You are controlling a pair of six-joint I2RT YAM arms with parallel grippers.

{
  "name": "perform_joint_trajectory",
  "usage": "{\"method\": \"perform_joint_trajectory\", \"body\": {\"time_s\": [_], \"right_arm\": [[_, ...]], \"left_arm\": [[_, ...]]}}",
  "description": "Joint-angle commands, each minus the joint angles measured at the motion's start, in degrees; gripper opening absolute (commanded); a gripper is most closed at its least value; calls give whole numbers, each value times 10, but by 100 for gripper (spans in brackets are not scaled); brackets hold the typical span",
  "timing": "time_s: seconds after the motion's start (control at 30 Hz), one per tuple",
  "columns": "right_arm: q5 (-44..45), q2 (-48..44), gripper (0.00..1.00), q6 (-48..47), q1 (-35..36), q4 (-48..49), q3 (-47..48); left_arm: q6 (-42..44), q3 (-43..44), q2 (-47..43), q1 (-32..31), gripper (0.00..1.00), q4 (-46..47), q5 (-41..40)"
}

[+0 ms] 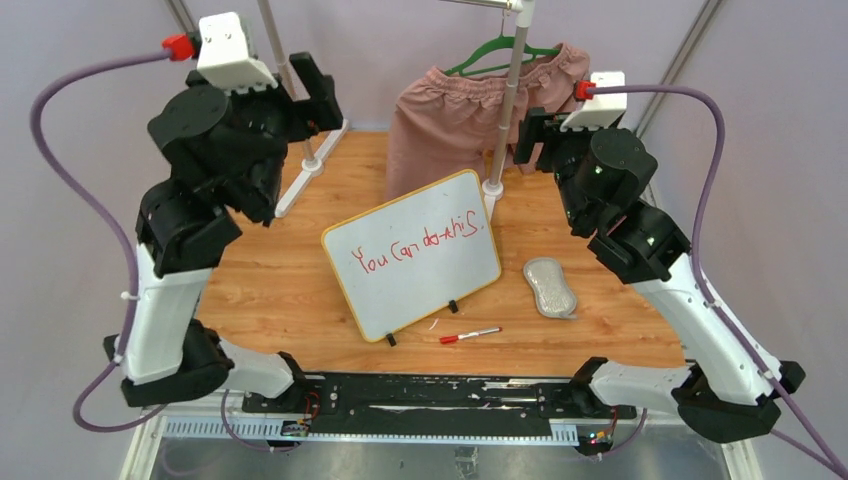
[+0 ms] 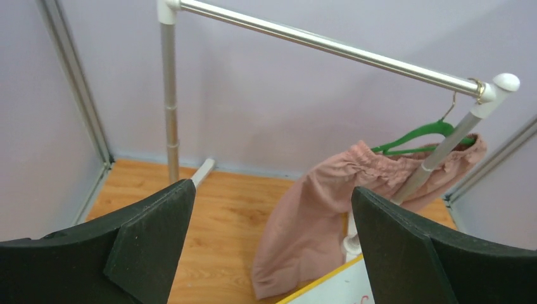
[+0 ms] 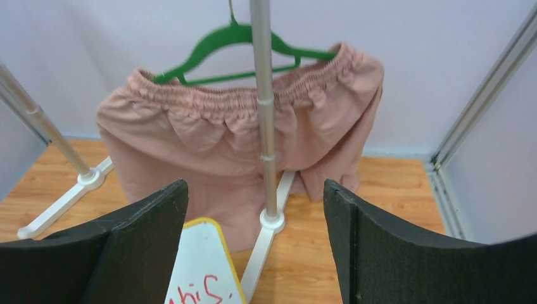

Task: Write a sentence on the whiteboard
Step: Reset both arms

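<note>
My left pincer (image 2: 272, 209) hangs wide open and holds nothing. Its 2 black fingers (image 2: 152, 234) frame a clothes rack (image 2: 329, 43) and pink shorts (image 2: 310, 234) on a green hanger (image 2: 421, 133). My right pincer (image 3: 254, 209) is likewise spread apart and empty, raised over the far right of the worktop (image 1: 270, 280), with a rack pole showing between its fingers. Both arms are held well apart from the whiteboard (image 1: 425, 295), which stands at an angle on small black feet at the middle of the worktop, in front of the rack. The sentence (image 1: 420, 245) crosses it in 1 line of red handwriting, roughly "You can do this." A red-capped marker (image 1: 470, 336) lies on the wood just beside the board's near edge. A grey oval pad (image 1: 549, 287) sits near its right side.
</note>
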Motion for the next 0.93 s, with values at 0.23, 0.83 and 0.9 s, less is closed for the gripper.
{"method": "perform_joint_trajectory", "body": {"time_s": [0.23, 0.83, 0.9], "right_arm": [[9, -30, 82, -149, 110, 77, 49], [98, -160, 82, -172, 99, 83, -115], [86, -155, 82, -166, 99, 78, -107]], "left_arm": [[-5, -75, -48, 44, 100, 10, 214], [26, -344, -266, 44, 100, 102, 138], [21, -323, -254, 44, 100, 82, 133]]}}
